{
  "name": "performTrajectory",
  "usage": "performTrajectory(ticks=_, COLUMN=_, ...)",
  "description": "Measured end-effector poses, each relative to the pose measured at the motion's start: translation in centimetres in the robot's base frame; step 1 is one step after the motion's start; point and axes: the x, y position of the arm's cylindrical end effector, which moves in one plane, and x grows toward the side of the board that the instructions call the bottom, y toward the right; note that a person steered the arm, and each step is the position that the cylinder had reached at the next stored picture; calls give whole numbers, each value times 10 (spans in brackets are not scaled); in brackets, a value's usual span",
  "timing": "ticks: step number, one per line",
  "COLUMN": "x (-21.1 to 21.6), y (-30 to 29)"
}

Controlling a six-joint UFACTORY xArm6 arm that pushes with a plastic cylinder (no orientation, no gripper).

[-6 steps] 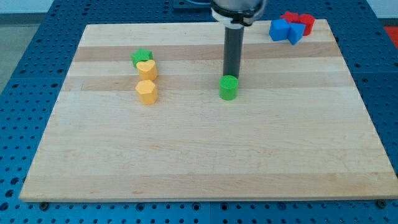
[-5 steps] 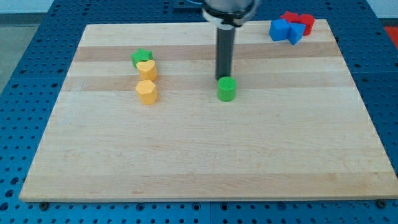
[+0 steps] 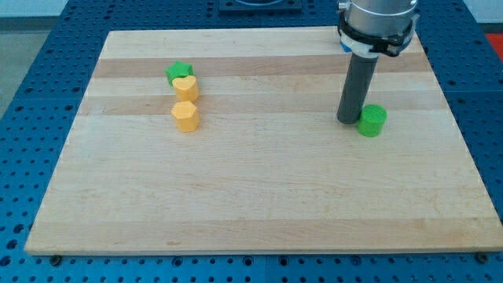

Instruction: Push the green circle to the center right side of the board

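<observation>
The green circle [image 3: 372, 120], a short green cylinder, stands on the wooden board [image 3: 259, 196] toward the view's right, about mid-height. My tip [image 3: 348, 120] touches the board just left of it, close against its left side. The dark rod rises straight up from there to the arm's grey end at the view's top.
At the view's left a green block [image 3: 178, 72], a yellow heart block [image 3: 186, 87] and a yellow hexagon block [image 3: 185, 115] stand in a short column. The arm hides the red and blue blocks at the top right corner; only a sliver of blue [image 3: 343, 41] shows.
My tip moved from behind the green circle round to its left side and swept right. The green circle slid from the board's middle to the right side.
</observation>
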Motion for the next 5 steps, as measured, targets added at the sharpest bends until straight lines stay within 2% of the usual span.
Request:
performTrajectory(ticks=1, x=35, y=-24)
performTrajectory(ticks=2, x=42, y=-7)
performTrajectory(ticks=4, x=-6, y=54)
performTrajectory(ticks=5, x=-7, y=50)
